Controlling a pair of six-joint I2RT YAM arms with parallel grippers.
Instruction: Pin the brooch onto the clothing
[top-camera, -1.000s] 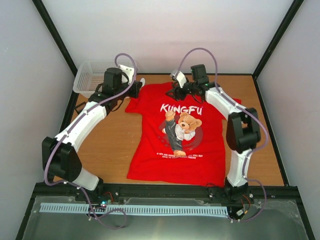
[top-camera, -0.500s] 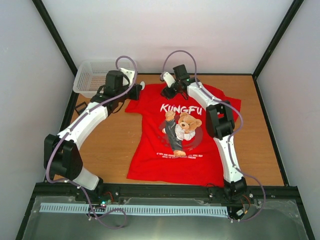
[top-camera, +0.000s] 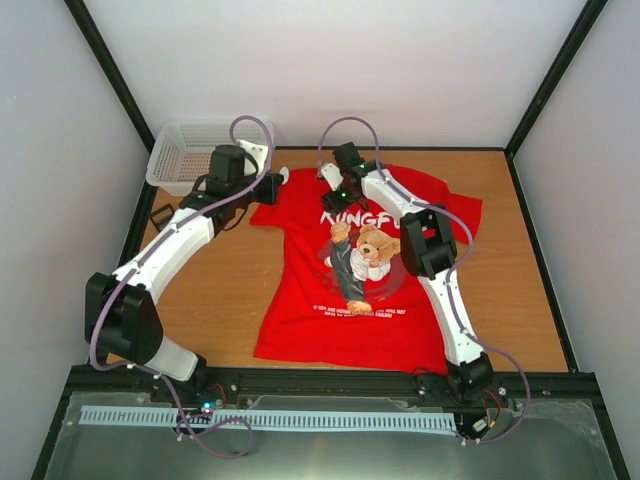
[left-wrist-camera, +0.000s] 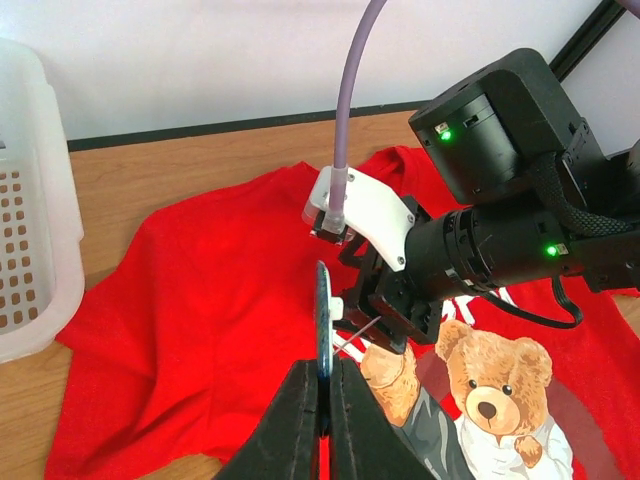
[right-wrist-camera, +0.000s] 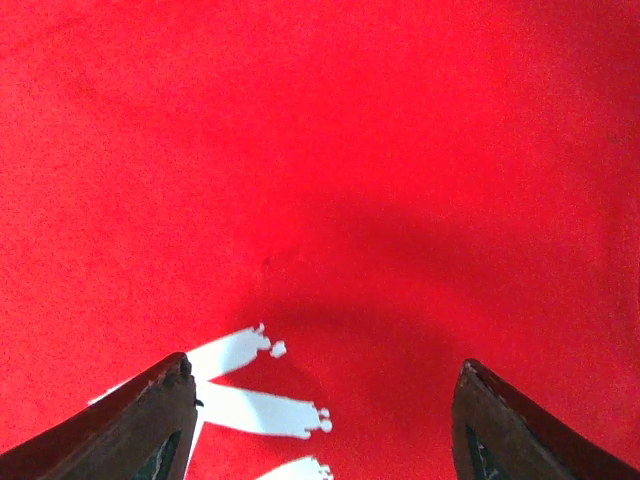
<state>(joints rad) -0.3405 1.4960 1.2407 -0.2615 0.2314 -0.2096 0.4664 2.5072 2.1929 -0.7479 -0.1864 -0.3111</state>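
The clothing, a red T-shirt (top-camera: 300, 300) with white lettering and a bear print (left-wrist-camera: 495, 400), lies flat on the table. My left gripper (left-wrist-camera: 325, 378) hovers over the shirt's left shoulder area and is shut on the brooch (left-wrist-camera: 323, 310), a thin dark-blue disc seen edge-on with its pin pointing right. My right gripper (right-wrist-camera: 320, 410) is open just above the red fabric by the lettering (right-wrist-camera: 250, 405), with nothing between its fingers. In the left wrist view its black fingers (left-wrist-camera: 390, 315) sit right beside the brooch's pin. From above, both grippers meet near the collar, left (top-camera: 277, 184) and right (top-camera: 335, 196).
A white mesh basket (top-camera: 185, 155) stands at the back left corner, close behind the left arm. Bare wooden table (top-camera: 215, 290) shows on both sides of the shirt. Black frame rails and white walls enclose the workspace.
My right arm has lowered its gripper to just above the shirt by the lettering, and its jaws opened slightly wider. The left gripper has kept hold of the brooch, nearly still.
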